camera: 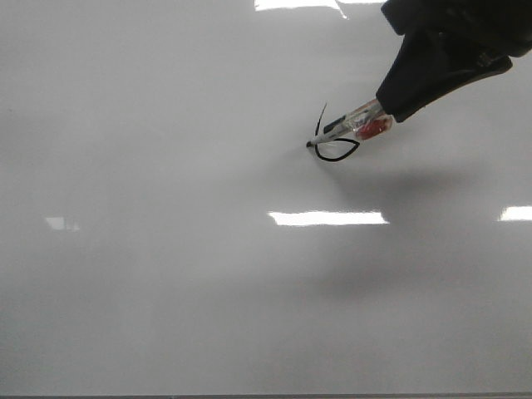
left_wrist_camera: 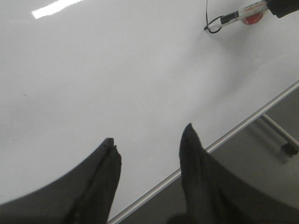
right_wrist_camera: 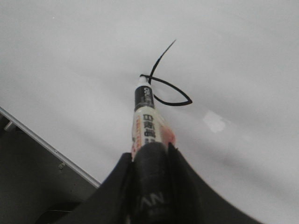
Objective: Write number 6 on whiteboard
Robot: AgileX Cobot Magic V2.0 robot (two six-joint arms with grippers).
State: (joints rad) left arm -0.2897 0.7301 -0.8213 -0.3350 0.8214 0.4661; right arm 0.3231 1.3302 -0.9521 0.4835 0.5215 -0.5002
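The whiteboard (camera: pixel 166 266) is glossy grey-white and fills the front view. On it is the number 6 (camera: pixel 320 119), a thin black curved stroke with a pointed loop at its base. My right gripper (camera: pixel 391 104) is shut on a marker (camera: pixel 353 126) with a clear and red barrel. The marker's tip sits where the loop meets the stroke. The right wrist view shows the marker (right_wrist_camera: pixel 145 116) between the shut jaws of the right gripper (right_wrist_camera: pixel 149 150), with the number 6 (right_wrist_camera: pixel 161 56) just beyond. My left gripper (left_wrist_camera: pixel 149 135) hangs open and empty over the whiteboard (left_wrist_camera: pixel 117 70), far from the number 6 (left_wrist_camera: pixel 207 11).
Bright rectangular light reflections (camera: pixel 328 218) lie on the board. Its metal edge (left_wrist_camera: pixel 233 133) runs close by the left gripper, with dark floor and a frame leg on a caster (left_wrist_camera: pixel 287 147) beyond. The same kind of edge (right_wrist_camera: pixel 46 147) shows beside the right gripper.
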